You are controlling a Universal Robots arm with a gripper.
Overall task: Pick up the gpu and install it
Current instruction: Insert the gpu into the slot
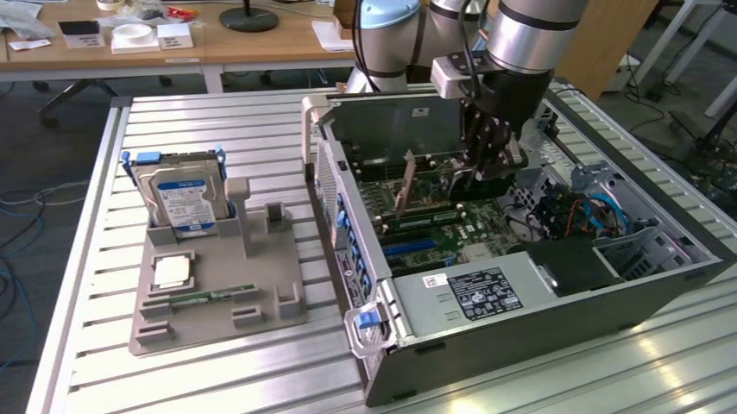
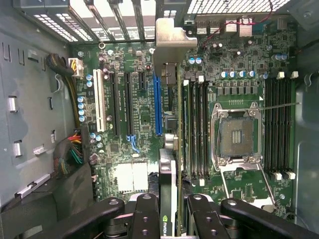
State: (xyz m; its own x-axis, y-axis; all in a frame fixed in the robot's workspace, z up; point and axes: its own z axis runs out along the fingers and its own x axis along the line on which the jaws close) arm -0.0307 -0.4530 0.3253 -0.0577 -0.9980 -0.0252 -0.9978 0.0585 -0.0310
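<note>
The pincer (image 2: 168, 205) is closed on the gpu (image 2: 168, 167), one finger on each flat face. It holds the card on edge, low inside the open computer case (image 1: 553, 319) that lies on the slatted worktop (image 1: 207, 379). In the wrist view the card runs away from the fingers towards the rear of the case, where its metal bracket (image 2: 168, 47) sits near the row of slot openings. The card's lower edge hangs just beside the long blue slot (image 2: 158, 99), on the side of the memory slots (image 2: 197, 129). I cannot tell whether it touches the motherboard (image 2: 124, 149) or is seated.

The main risk, as I judge it, is alignment. If the card's edge sits off the slot line, pushing down would load the board or the slot wall, not the contacts. The bracket could catch on the rear frame and tilt the card in the grip. A tilted card may seat at one end only, or slip between the fingers. The memory slot latches are close and could be knocked.
</note>
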